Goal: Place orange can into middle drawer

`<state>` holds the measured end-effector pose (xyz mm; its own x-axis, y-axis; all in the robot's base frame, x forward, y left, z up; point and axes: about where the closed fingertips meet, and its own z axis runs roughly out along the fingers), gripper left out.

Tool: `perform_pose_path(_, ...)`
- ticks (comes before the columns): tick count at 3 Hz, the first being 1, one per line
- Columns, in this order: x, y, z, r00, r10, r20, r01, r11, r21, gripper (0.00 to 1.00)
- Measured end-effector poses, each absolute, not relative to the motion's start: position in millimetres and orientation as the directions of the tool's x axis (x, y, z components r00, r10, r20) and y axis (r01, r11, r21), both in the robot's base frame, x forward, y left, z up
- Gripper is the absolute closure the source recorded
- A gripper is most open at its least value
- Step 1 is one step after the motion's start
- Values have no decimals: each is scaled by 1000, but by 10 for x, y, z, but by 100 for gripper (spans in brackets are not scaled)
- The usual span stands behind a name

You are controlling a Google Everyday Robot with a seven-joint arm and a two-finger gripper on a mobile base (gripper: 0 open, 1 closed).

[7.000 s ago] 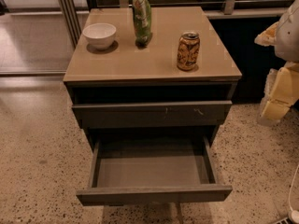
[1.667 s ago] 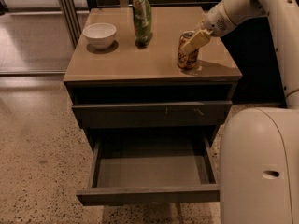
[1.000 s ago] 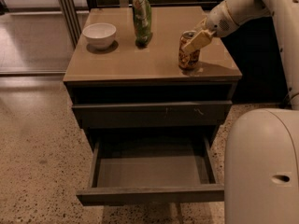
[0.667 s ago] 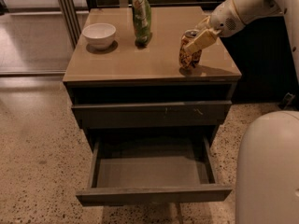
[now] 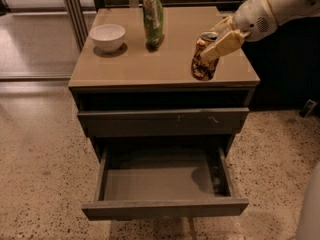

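The orange can (image 5: 202, 60) is at the right front of the cabinet top (image 5: 130, 66), tilted with its silver top leaning right. My gripper (image 5: 220, 40) reaches in from the upper right and is shut on the can's upper part, one pale yellow finger (image 5: 224, 44) lying across its front. The can's base is at or just above the surface near the front edge. The middle drawer (image 5: 165, 207) is pulled open below, its smooth grey inside bare.
A white bowl (image 5: 107, 36) sits at the back left of the top and a tall green snack bag (image 5: 153, 16) stands at the back middle. A shut drawer front with pale scratches (image 5: 162, 122) is above the open drawer. Speckled floor lies all around.
My gripper has closed on the can and tipped it, shifting it slightly toward the front edge. The robot's body has moved mostly out of the lower right of the view.
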<state>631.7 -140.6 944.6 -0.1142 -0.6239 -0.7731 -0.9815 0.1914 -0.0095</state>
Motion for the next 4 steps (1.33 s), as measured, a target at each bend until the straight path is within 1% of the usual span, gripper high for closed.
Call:
perform_pose_path(1, 6098, -1279, 9313, -140, -630, -763, -985, 165, 45, 100)
perform_pose_path(2, 6106, -1301, 9274, -112, -656, -746, -987, 157, 10, 100)
perform_pose_path(3, 5947, -1384, 9403, -33, -675, -737, -984, 152, -95, 100)
perform_pose_path(4, 5601, -1522, 9337, 48, -670, -740, -964, 164, -211, 100)
